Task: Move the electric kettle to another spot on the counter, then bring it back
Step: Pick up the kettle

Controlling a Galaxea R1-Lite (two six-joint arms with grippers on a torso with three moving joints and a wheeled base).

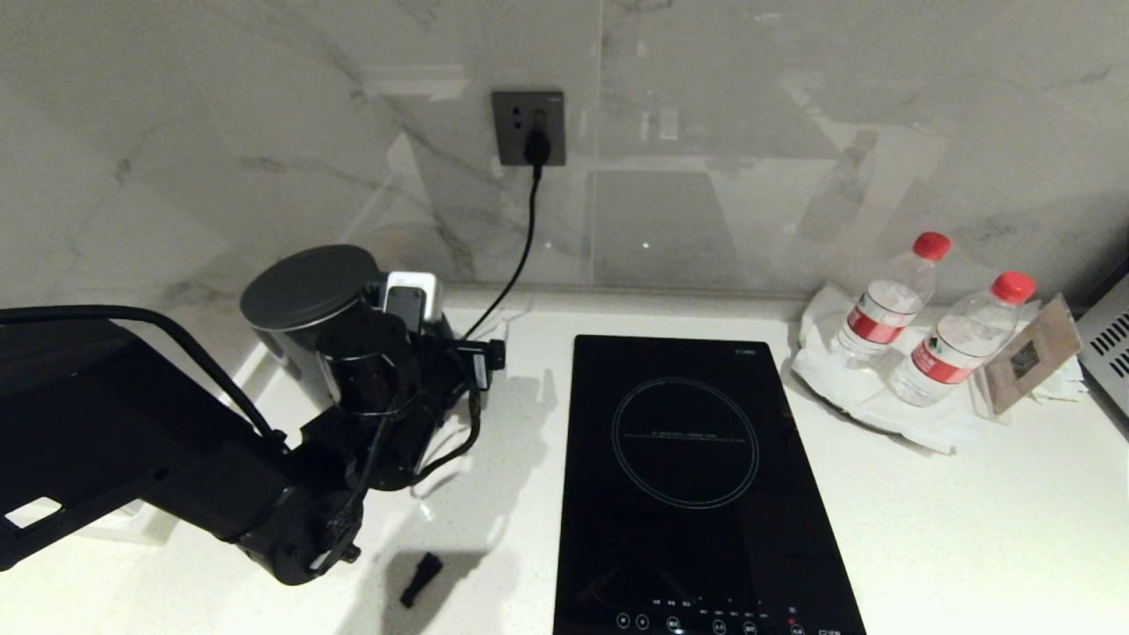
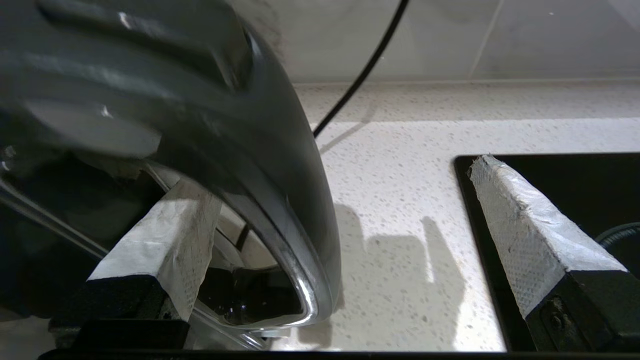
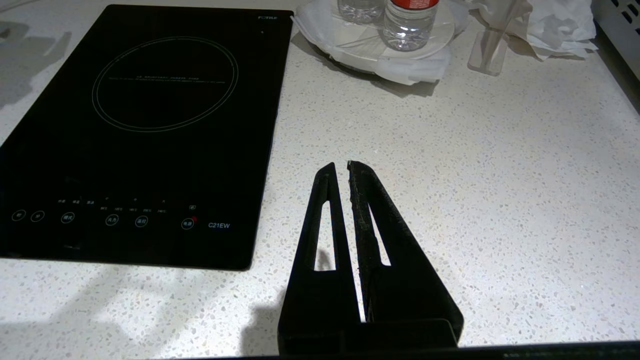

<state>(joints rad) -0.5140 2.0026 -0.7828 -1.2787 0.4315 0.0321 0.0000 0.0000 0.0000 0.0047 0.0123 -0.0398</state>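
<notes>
kettle (image 1: pixel 304 304) between left jaws (spread wide)

One electric kettle (image 1: pixel 304 295); one hob (image 1: pixel 697 476); two water bottles (image 1: pixel 886 304) (image 1: pixel 961 348); one wall socket (image 1: pixel 527 128).

I see the white speckled counter (image 1: pixel 970 529) carrying a black glass hob (image 1: pixel 697 476) set into it. Left of the hob stands the electric kettle (image 1: pixel 304 309). Right of the hob, two red-capped water bottles (image 1: pixel 917 326) sit on white paper, a small card stand (image 1: pixel 1028 357) beside them.
</notes>
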